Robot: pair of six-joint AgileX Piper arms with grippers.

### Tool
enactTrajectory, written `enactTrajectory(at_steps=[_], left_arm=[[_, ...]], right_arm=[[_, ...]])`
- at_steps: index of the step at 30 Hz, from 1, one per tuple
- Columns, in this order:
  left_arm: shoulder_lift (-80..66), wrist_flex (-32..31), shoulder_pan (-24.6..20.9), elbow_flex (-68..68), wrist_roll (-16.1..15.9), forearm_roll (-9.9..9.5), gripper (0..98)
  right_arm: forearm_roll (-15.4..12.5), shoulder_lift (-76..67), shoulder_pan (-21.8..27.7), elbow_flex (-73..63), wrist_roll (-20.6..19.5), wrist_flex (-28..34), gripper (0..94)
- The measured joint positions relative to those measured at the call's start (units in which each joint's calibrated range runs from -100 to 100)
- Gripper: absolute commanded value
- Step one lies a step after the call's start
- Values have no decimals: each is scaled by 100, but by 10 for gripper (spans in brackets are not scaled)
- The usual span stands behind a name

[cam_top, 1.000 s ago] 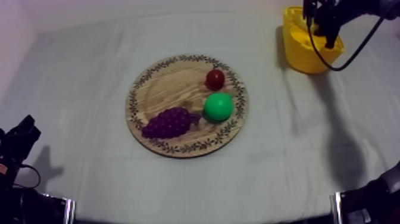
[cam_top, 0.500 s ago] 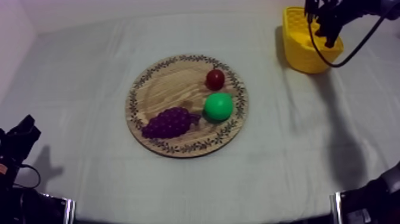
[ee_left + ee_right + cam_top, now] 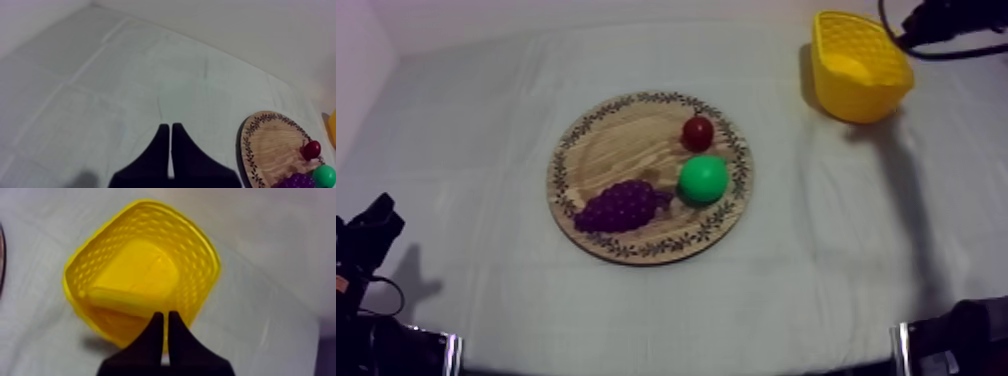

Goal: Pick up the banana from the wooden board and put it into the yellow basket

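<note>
While the yellow toy banana [image 3: 117, 299] lies inside the yellow latticed basket [image 3: 202, 253], right gripper [image 3: 165, 319] hangs above, clenched empty; left gripper [image 3: 171, 129] is clenched empty too.

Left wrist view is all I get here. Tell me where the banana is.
Observer: The banana lies inside the yellow basket, against one wall.
Operator: Report the right gripper.
Observer: The right gripper is shut on nothing, fingers together, by the basket's rim.
Operator: Place the basket for me.
Observer: It stands upright at the table's far right, apart from the wooden board.
</note>
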Motion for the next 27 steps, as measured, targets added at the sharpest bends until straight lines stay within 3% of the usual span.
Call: enactTrajectory(at_steps=[6,12,18,27], left_arm=[[0,0,0,0,0,0,1],[0,0,0,0,0,0,1],[0,0,0,0,0,0,1],[0,0,0,0,0,0,1]], right_arm=[[-139,-1665,200,1566,-933,-602,6],[-211,-3426,271,3170,-1392,-665,5],[186,-5156,5,4722,-1413,-541,5],[805,-7664,-439,6511,-1898,142,5]])
